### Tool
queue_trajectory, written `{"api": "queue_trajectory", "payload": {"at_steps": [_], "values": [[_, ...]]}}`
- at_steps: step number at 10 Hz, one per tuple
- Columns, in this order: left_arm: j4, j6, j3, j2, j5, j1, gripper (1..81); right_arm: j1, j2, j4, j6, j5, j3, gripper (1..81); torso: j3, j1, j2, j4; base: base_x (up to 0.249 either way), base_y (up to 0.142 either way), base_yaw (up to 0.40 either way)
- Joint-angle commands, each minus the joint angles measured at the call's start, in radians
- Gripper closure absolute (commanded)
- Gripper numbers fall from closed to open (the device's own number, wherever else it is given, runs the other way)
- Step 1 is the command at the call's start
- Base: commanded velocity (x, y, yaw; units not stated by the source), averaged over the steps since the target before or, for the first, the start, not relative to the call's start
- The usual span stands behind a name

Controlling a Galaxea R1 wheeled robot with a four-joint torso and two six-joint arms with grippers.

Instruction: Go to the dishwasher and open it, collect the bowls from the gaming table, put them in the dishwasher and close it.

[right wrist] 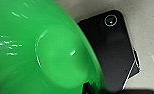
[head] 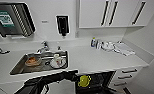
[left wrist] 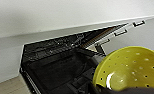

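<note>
The left claw (head: 78,81) is gripping the perforated yellow plastic bowl (head: 84,81) over the open dark-interior dishwasher (head: 98,83), apparently for loading.

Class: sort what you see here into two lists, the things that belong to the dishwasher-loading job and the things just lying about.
Job: dishwasher, open; yellow bowl, over the dishwasher; green bowl.

Lying about: sink with dishes; tap; bottle; cloth; wall cupboards; drawers.

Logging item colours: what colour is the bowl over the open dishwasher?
Yellow bowl, dotted with small holes; clearest in the left wrist view.
</note>
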Motion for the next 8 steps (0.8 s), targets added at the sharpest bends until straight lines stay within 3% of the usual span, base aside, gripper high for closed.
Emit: {"api": "queue_trajectory", "payload": {"at_steps": [1,3,4,5,8], "values": [[0.009,0.006,0.012,0.026,0.027,-0.158,81.1,0.05,-0.023,0.002,-0.003,-0.063,0.011,81.1,0.0,0.0,0.0,0.0,0.0,0.0,0.0],[0.014,0.006,0.012,0.033,0.027,-0.158,81.1,0.05,-0.021,0.003,-0.003,-0.065,0.006,81.1,0.0,0.0,0.0,0.0,0.0,0.0,0.0],[0.032,0.006,0.012,0.039,0.027,-0.159,1.0,0.05,-0.023,0.002,-0.003,-0.063,0.008,81.1,0.0,0.0,0.0,0.0,0.0,0.0,0.0],[0.056,0.006,0.011,0.061,0.039,-0.159,1.0,0.049,-0.024,0.002,-0.003,-0.066,0.006,81.1,0.0,0.0,0.0,0.0,0.0,0.0,0.0],[0.057,0.007,0.015,0.059,0.041,-0.158,1.0,0.049,-0.018,0.002,-0.003,-0.066,0.0,81.1,0.0,0.0,0.0,0.0,0.0,0.0,0.0]]}}
